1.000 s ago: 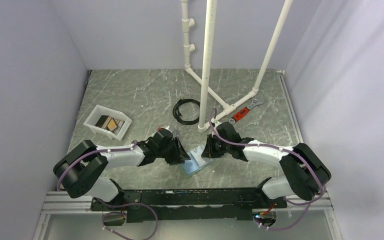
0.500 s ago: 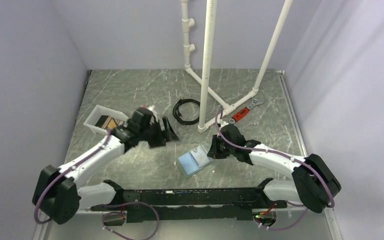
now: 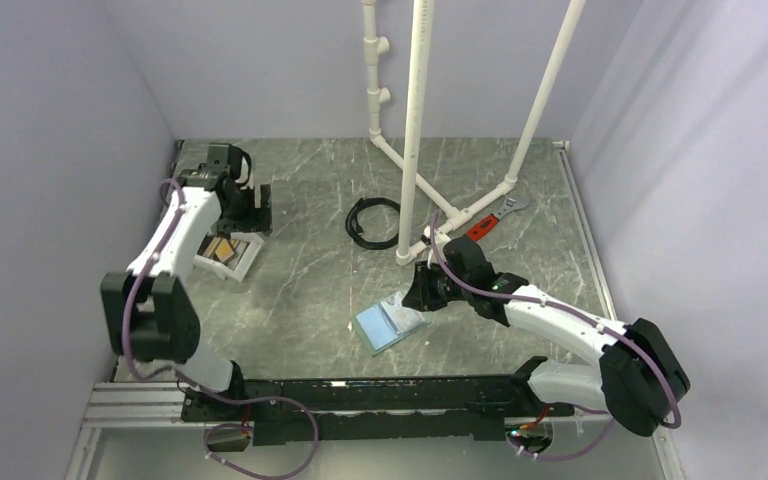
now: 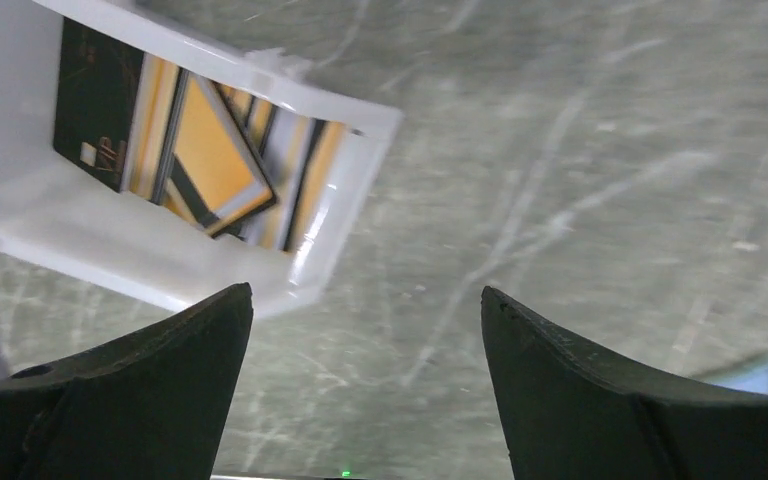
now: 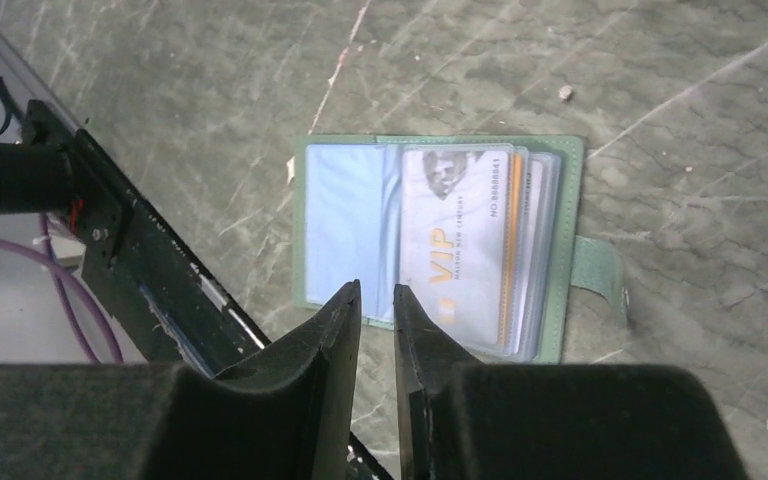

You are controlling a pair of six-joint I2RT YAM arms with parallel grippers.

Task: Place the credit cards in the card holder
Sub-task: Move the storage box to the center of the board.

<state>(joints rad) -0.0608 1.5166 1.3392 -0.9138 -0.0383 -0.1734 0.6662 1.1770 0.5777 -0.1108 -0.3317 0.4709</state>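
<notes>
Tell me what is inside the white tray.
The white tray holds overlapping credit cards, orange and dark ones, in a loose pile. Those underneath are covered, so their count cannot be told.

Pale lavender walls (image 3: pixel 60 100) on three sides, grey-green marbled tabletop (image 3: pixel 300 190), white pipe frame (image 3: pixel 415 120) at back, even light

A lab test cell: plain lilac walls (image 3: pixel 60 100) box in a marbled table (image 3: pixel 300 190), PVC pipe frame (image 3: pixel 415 120) at its far edge
</notes>
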